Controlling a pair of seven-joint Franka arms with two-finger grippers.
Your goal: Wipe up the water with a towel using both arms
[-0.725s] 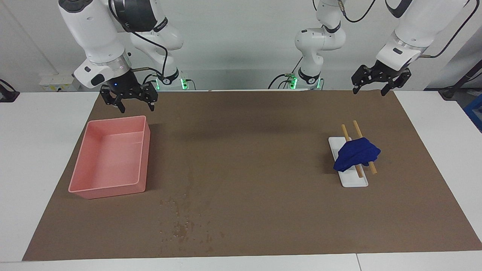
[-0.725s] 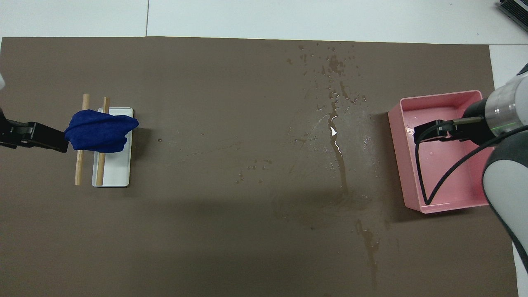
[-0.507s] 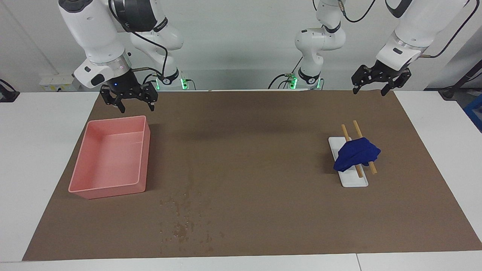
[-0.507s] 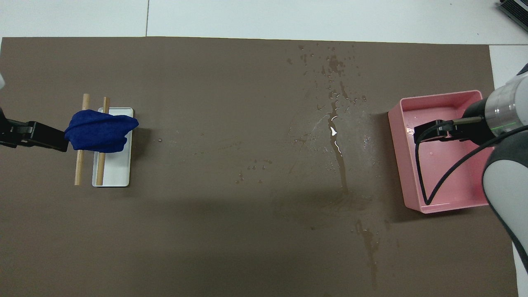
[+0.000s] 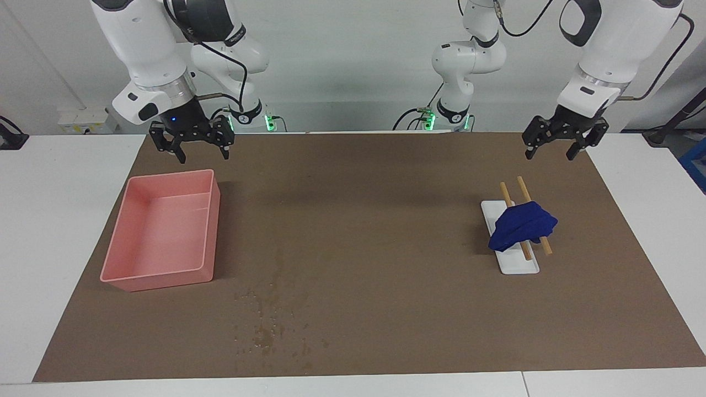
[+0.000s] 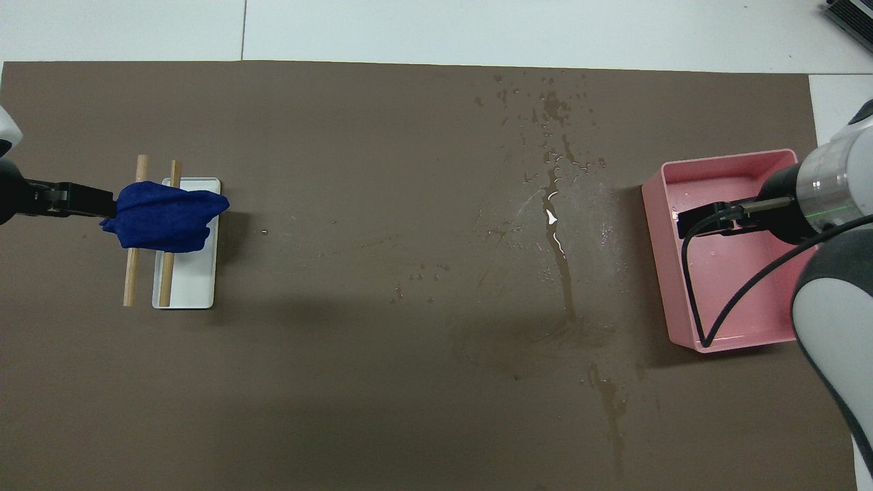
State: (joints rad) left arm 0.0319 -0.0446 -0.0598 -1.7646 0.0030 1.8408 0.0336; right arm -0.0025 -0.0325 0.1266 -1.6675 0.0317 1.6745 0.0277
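Two open grippers, neither holding the towel yet.

Left gripper hangs with fingers spread high beside the towel-covered plate, at the left arm's end of the table; right gripper waits, fingers apart, above the pink tray's robot-side rim. The towel lies draped over chopsticks on a white plate. Water speckles the mat toward the table edge farthest from the robots, beside the tray. A careless pinch could likely drag the chopsticks along or tip the plate.
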